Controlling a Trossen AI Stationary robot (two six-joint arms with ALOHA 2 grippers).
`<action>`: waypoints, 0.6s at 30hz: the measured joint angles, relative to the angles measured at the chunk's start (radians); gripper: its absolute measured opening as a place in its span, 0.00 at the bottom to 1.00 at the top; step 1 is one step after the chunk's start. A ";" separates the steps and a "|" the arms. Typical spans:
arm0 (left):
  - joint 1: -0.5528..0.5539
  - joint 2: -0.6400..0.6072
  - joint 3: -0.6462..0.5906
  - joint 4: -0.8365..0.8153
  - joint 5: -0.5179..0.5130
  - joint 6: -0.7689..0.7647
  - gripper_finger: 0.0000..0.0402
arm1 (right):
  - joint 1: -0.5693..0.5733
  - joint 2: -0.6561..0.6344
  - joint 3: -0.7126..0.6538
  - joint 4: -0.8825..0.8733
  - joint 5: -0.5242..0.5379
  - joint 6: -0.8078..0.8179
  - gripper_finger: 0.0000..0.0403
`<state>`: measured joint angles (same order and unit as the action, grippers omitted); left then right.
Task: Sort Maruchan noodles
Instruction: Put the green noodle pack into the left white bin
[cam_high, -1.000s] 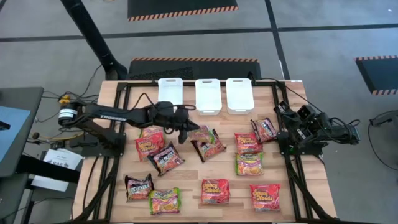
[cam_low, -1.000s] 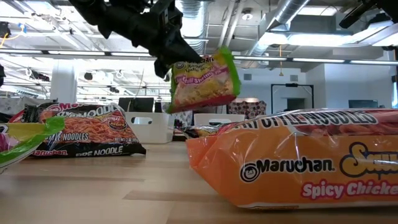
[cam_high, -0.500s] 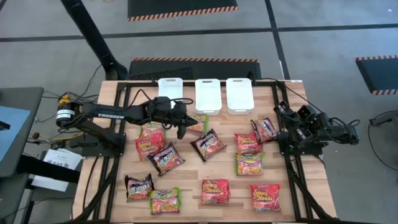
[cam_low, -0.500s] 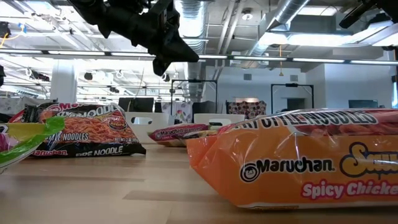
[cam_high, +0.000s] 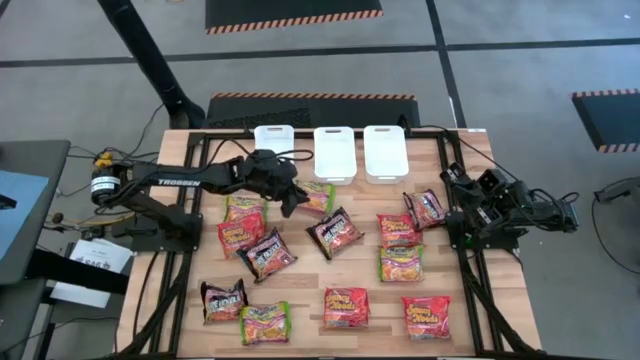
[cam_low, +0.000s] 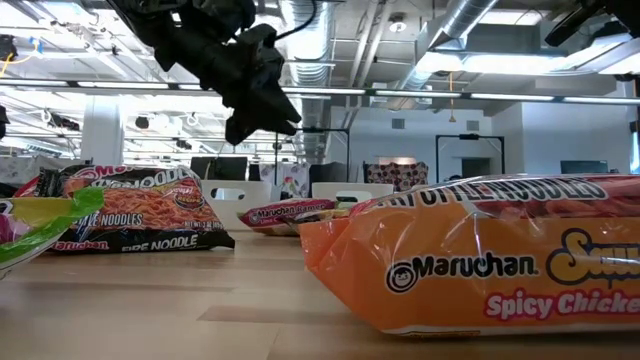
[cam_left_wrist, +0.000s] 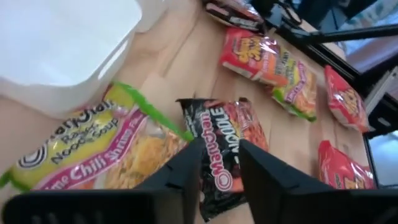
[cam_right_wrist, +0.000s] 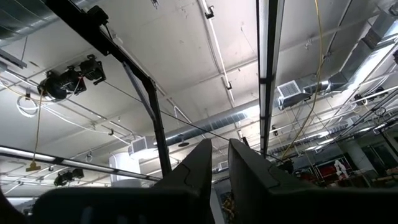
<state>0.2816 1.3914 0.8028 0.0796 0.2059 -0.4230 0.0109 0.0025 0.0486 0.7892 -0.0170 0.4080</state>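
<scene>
Hovering empty with fingers narrowly parted, the left gripper (cam_high: 291, 203) hangs beside a crinkly green-edged noodle packet (cam_high: 318, 196) lying just below the middle of 3 smooth white tubs (cam_high: 335, 153).

Wooden table (cam_high: 300, 290) with scattered Maruchan noodles (cam_high: 346, 307) and 3 white tubs (cam_high: 335, 153)

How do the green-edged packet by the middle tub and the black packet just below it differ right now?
The green-edged packet lies near the middle tub under the left pincer; the black packet lies nearer the table's middle, clear of the pincer. The wrist view shows a pink band reading chili shrimp on the green-edged one and red and white lettering on the black. Both lie flat on the table, side by side, and neither is gripped.
</scene>
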 joint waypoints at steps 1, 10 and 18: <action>0.000 0.000 0.000 -0.002 -0.026 -0.011 0.29 | 0.000 0.000 0.000 -0.001 0.000 0.000 0.22; -0.011 0.001 0.024 -0.028 -0.075 -0.034 0.40 | 0.000 0.000 0.000 -0.003 0.043 0.000 0.39; -0.008 0.001 0.280 -0.256 -0.117 0.169 0.39 | 0.000 0.000 0.000 -0.003 0.043 0.000 0.47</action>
<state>0.2737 1.3926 1.0829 -0.1760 0.0890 -0.2538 0.0109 0.0025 0.0486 0.7863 0.0265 0.4084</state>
